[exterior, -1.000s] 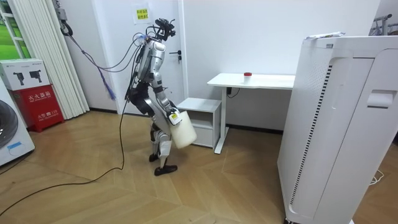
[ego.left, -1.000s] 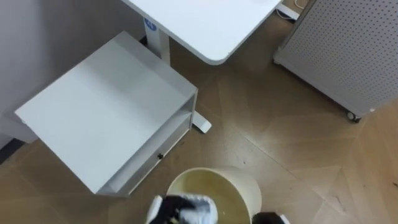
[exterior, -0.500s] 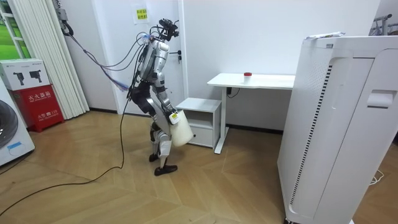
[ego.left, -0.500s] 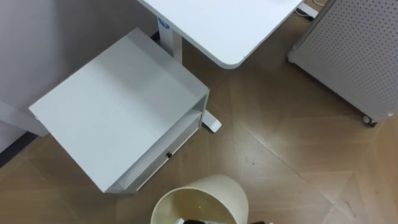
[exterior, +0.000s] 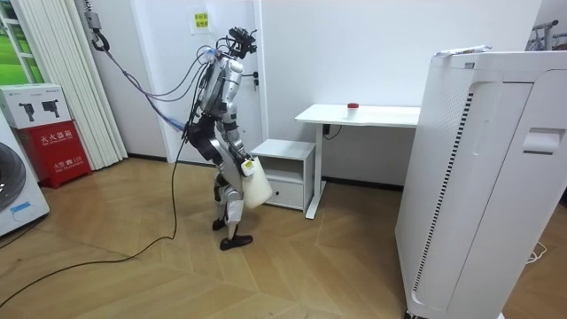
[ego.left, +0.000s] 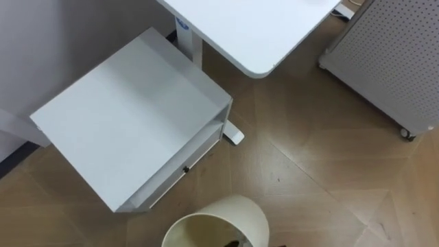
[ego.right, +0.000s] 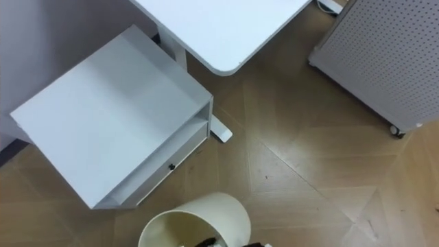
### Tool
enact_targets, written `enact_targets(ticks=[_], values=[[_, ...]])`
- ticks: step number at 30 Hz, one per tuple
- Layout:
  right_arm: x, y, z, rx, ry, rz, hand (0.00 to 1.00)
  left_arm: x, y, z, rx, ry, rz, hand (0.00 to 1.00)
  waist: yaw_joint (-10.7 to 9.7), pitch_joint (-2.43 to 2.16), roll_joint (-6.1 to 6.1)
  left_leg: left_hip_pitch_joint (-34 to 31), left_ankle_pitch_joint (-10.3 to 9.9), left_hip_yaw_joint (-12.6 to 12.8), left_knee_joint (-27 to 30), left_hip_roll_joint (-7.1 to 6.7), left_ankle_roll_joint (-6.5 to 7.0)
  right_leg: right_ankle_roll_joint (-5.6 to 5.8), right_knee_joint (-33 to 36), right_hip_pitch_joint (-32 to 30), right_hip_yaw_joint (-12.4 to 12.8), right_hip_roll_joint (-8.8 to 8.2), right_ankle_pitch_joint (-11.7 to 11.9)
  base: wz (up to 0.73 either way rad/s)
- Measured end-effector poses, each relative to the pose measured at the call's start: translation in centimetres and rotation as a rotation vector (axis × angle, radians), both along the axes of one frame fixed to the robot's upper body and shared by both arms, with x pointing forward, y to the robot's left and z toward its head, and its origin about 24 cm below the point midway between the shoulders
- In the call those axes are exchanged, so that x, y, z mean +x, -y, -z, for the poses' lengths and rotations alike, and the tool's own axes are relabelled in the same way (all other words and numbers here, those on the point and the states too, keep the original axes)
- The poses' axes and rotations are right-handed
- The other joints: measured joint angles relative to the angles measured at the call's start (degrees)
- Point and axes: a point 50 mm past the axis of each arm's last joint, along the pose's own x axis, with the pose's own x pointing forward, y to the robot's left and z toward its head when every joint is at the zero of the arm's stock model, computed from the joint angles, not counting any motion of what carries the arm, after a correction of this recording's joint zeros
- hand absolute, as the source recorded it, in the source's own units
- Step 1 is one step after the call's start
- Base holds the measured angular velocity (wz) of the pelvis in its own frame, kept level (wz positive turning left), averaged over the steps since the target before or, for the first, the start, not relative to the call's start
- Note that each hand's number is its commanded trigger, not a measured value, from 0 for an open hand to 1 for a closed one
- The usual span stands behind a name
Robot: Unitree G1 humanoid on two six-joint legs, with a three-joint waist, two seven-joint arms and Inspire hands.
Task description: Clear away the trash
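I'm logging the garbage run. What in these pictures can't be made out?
What lies in the bin: the eye views' lower edge cuts it off; one unidentifiable dark bit shows.
Red thing on the desk: too small in the room view.
Right hand at the bin: too small in the room view.

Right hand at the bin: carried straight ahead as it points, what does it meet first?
Probably the low white cabinet just beyond the bin at the right hand; depth is unclear.

Cream bin [ego.left: 214, 221] at the lower edge; white drawer cabinet [ego.left: 130, 116] beyond; desk [ego.left: 254, 27] corner above; perforated panel [ego.left: 391, 58] at right.
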Motion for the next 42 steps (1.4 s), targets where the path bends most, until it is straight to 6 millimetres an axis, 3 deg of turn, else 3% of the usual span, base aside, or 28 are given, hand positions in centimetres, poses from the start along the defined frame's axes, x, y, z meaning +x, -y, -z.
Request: enact_targets(ticks=[9,16,20,23,29,34,37,39,42], values=[[0.1,0.5,0.0,-0.012,0.001,0.011,1.00,0.1,-0.2,-0.2,0.029,0.032,0.055,0.00,1.48,0.02,0.42,0.07,0.04,0.05,-0.23,-0.01,-0.06,-0.07,0.08,-0.14,0.00,-0.10,0.07,0.00],[0.0,0.8,0.1,-0.008,-0.010,0.017,1.00,0.3,-0.8,-0.3,0.091,0.071,0.116,0.00,1.43,0.08,0.47,0.79,0.04,0.20,-0.24,-0.29,-0.06,-0.09,1.07,0.20,-0.03,-0.32,0.06,-0.01],[-0.1,1.4,0.3,0.005,-0.032,0.041,1.00,0.6,-1.4,-0.4,0.107,0.079,0.109,0.00,1.64,0.68,0.94,3.69,-0.07,0.61,-0.68,-0.31,-0.03,0.07,-0.04,2.96,0.31,-0.27,0.07,-0.04],[0.0,1.8,0.3,0.029,-0.043,0.064,1.00,1.0,-2.5,-0.5,0.138,0.089,0.110,0.00,1.41,0.76,1.08,6.38,-0.38,0.93,-0.89,-0.27,-0.16,0.12,-0.29,5.36,0.75,-0.14,0.04,-0.10],[-0.8,5.1,0.8,0.045,-0.107,0.196,1.00,2.7,-2.7,-2.6,0.101,0.210,0.094,0.00,0.72,1.20,2.33,13.02,-1.39,1.77,-1.79,-0.64,0.15,0.99,-1.46,11.75,1.86,-0.22,-0.28,-0.07],[-1.6,6.7,1.0,0.064,-0.114,0.307,1.00,3.8,-3.4,-5.4,0.095,0.373,0.083,0.00,-0.11,0.84,2.69,20.86,-2.54,4.34,-4.10,-0.77,0.06,1.43,-3.28,17.78,3.12,-0.15,-0.24,-0.33],[-2.3,7.5,1.0,0.061,-0.107,0.346,1.00,4.1,-4.3,-7.8,0.070,0.500,0.015,0.00,0.02,0.50,2.54,27.11,-3.16,7.40,-6.64,-0.74,-0.35,1.41,-4.18,21.60,1.31,-0.89,-0.23,-0.60],[-3.4,7.9,1.1,0.052,-0.113,0.350,1.00,4.1,-5.1,-8.6,0.057,0.555,-0.069,0.00,1.08,-0.51,2.46,32.13,-3.95,8.85,-8.10,-0.33,-1.23,1.04,-5.44,25.31,-1.60,-1.33,0.00,-0.66],[-4.9,8.1,1.6,0.043,-0.146,0.359,1.00,3.7,-5.8,-9.6,0.041,0.616,-0.158,0.00,1.22,-1.54,2.11,37.97,-4.34,8.59,-10.81,-0.17,-2.11,0.70,-7.89,30.50,-4.60,-1.14,0.21,-0.40]])
